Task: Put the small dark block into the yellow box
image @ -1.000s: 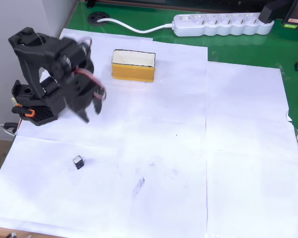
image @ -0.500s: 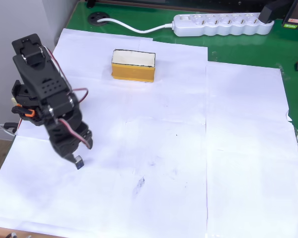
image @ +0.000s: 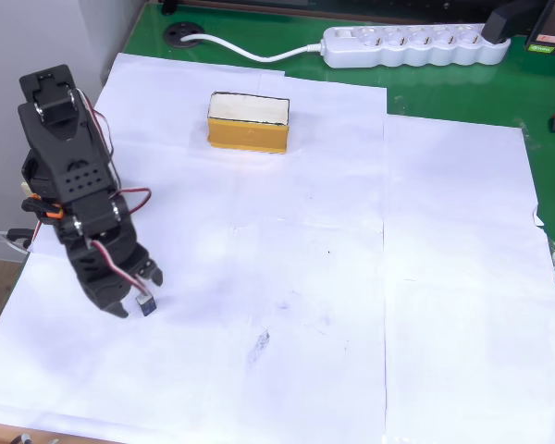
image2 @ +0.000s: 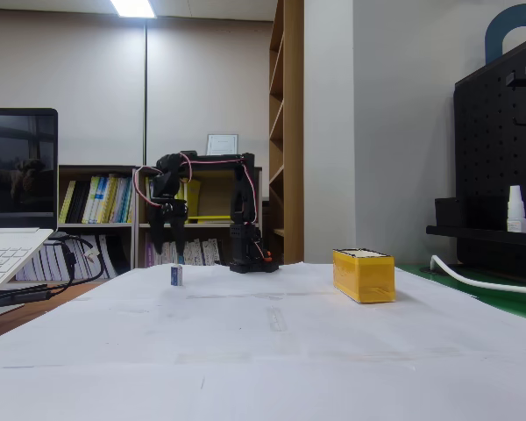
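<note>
Pincer [image: 136,298] at lower left of the overhead view, fingers spread and empty, poised above the small dark block [image: 146,303]; the fixed view shows its tips clear above the block [image2: 176,275]. Step in hand: the approach to grasp. Next move, by judgement: lower, straddle, close. The yellow box [image: 248,121] stands well apart, upper centre, on the paper-covered worktop [image: 444,277].

Claw [image: 135,291] partly overlaps small dark block [image: 147,303] from above.
</note>
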You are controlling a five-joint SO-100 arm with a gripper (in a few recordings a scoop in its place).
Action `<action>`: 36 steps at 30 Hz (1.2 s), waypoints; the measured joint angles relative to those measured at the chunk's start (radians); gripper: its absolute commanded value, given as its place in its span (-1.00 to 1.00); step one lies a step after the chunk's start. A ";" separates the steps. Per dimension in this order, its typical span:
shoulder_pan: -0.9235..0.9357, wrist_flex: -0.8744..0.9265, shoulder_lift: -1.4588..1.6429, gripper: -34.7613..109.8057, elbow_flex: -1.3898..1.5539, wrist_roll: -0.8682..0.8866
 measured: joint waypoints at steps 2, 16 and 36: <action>-0.002 -0.031 0.000 -0.18 -0.021 0.000; -0.006 -0.195 0.000 -0.26 -0.179 -0.002; -0.058 -0.235 0.000 -0.39 -0.245 0.000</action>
